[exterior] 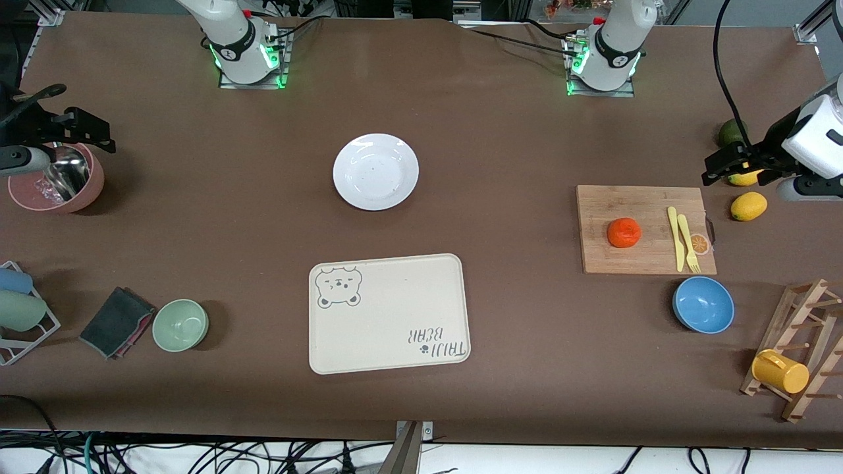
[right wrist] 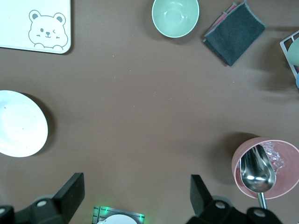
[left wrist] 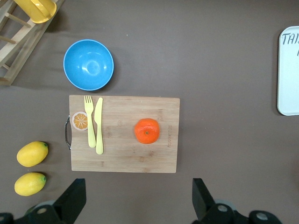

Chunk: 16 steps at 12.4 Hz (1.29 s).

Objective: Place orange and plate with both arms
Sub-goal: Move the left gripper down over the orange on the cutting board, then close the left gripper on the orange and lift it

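On the cutting board (exterior: 645,230) toward the left arm's end of the table sits the orange (exterior: 624,232), at 9 o'clock from the yellow knife (exterior: 673,230) and fork (exterior: 688,243) in the front view. At table centre lies the plate (exterior: 375,171), empty, at 12 o'clock from the bear tray (exterior: 388,313). Left gripper (left wrist: 135,205) hangs high over the lemons (exterior: 749,206), fingers spread wide and empty; right gripper (right wrist: 135,203) hangs over the pink bowl (exterior: 56,187), likewise wide and empty.
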Available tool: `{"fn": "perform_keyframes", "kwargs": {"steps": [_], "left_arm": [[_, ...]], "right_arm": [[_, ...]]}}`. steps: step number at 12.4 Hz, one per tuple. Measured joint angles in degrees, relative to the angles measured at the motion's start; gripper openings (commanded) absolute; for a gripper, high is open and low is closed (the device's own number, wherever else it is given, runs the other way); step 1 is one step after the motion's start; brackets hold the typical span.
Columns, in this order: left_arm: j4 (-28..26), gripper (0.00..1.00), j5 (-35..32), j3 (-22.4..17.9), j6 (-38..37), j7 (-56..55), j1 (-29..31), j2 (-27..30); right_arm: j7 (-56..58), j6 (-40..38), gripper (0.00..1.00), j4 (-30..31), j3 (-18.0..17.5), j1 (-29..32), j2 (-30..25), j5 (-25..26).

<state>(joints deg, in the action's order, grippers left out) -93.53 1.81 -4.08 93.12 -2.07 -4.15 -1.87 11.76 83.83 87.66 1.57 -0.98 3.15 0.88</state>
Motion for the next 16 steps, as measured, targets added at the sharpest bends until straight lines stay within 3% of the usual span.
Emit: {"fn": "perform_keyframes", "kwargs": {"steps": [4, 9, 13, 16], "left_arm": [[0.42, 1.00, 0.00, -0.04, 0.27, -0.08, 0.02, -3.86], [0.98, 1.00, 0.00, -0.19, 4.44, -0.08, 0.11, -19.37], [-9.09, 1.00, 0.00, -0.19, 19.35, -0.10, 0.15, -21.08], [-14.61, 1.00, 0.20, -0.01, 24.98, -1.03, 0.07, -21.09]], "right_arm": [[0.00, 0.00, 1.00, 0.00, 0.00, 0.00, 0.01, -0.02], [0.00, 0.02, 1.00, 0.00, -0.01, -0.01, 0.07, -0.04], [0.00, 0.05, 1.00, 0.00, -0.01, -0.02, 0.07, -0.05], [0.00, 0.09, 1.00, 0.00, -0.01, -0.02, 0.06, -0.06]]}}
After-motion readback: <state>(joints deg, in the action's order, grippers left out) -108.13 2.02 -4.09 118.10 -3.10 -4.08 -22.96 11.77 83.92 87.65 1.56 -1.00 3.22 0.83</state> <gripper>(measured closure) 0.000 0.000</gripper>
